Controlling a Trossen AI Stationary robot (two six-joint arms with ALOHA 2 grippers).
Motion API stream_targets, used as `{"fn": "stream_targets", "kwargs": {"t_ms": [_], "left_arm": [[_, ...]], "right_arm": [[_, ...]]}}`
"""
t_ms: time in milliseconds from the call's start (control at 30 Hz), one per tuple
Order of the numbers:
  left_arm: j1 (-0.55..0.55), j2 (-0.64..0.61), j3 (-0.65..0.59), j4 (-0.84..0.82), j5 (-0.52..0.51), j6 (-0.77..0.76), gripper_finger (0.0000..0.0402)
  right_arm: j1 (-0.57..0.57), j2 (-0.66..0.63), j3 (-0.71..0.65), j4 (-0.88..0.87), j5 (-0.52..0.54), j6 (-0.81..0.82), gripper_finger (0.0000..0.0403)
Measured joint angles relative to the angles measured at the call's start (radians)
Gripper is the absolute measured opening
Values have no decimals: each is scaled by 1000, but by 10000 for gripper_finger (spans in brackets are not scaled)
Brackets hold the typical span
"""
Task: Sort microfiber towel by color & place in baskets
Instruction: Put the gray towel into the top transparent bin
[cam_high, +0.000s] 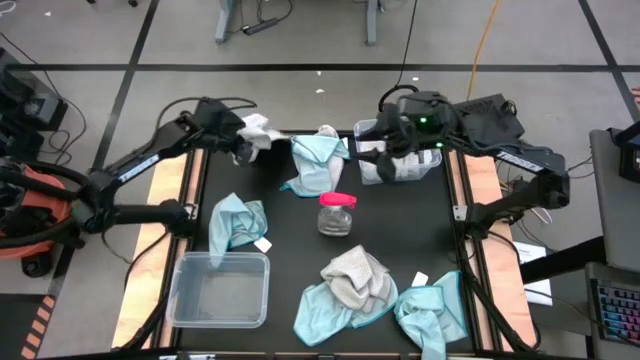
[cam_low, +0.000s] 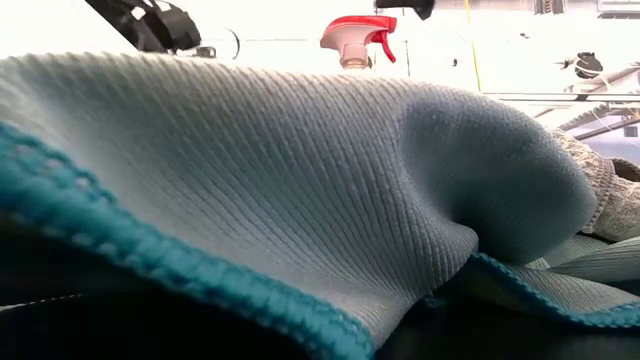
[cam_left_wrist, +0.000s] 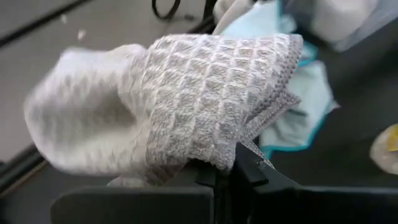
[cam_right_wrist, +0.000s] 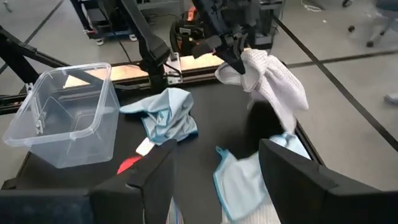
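Note:
My left gripper (cam_high: 243, 143) is shut on a grey-white waffle towel (cam_high: 260, 130) raised above the table's far left corner; the right wrist view shows this towel (cam_right_wrist: 273, 84) hanging from the fingers. My right gripper (cam_right_wrist: 214, 180) is open and touches nothing. It hovers at the far right, by the far clear basket (cam_high: 432, 172), which holds a white towel. A second clear basket (cam_high: 220, 290) stands empty at the near left. Blue towels lie at the far middle (cam_high: 315, 160), the left (cam_high: 235, 222) and the near right (cam_high: 432, 312). A grey towel (cam_high: 352, 275) rests on another blue one (cam_high: 325, 312). My left gripper pinches the grey-white towel between its two shut fingers at a gathered fold near the stitched edge (cam_left_wrist: 217, 158), several layers together. The towel is lifted clear of the table. It bunches over the fingers in the left wrist view and droops slack below them (cam_right_wrist: 286, 99).
A small clear spray bottle with a red top (cam_high: 337, 212) stands at mid-table between the towels. The low view is almost filled by a blue towel (cam_low: 300, 180) lying close to the camera, with a red-topped spray bottle (cam_low: 355, 40) behind it. Bare black tabletop (cam_high: 290, 230) lies around the bottle.

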Motion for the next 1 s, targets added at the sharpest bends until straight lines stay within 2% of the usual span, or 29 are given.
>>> {"fn": "stream_targets", "kwargs": {"t_ms": [367, 800, 1000], "left_arm": [[-105, -178, 1, 6, 10, -18, 11], [-229, -231, 2, 156, 118, -65, 11], [-287, -232, 2, 253, 141, -72, 11]], "right_arm": [[27, 171, 0, 284, -17, -14, 221], [59, 336, 0, 512, -23, 47, 333], [67, 394, 0, 538, -5, 83, 354]]}}
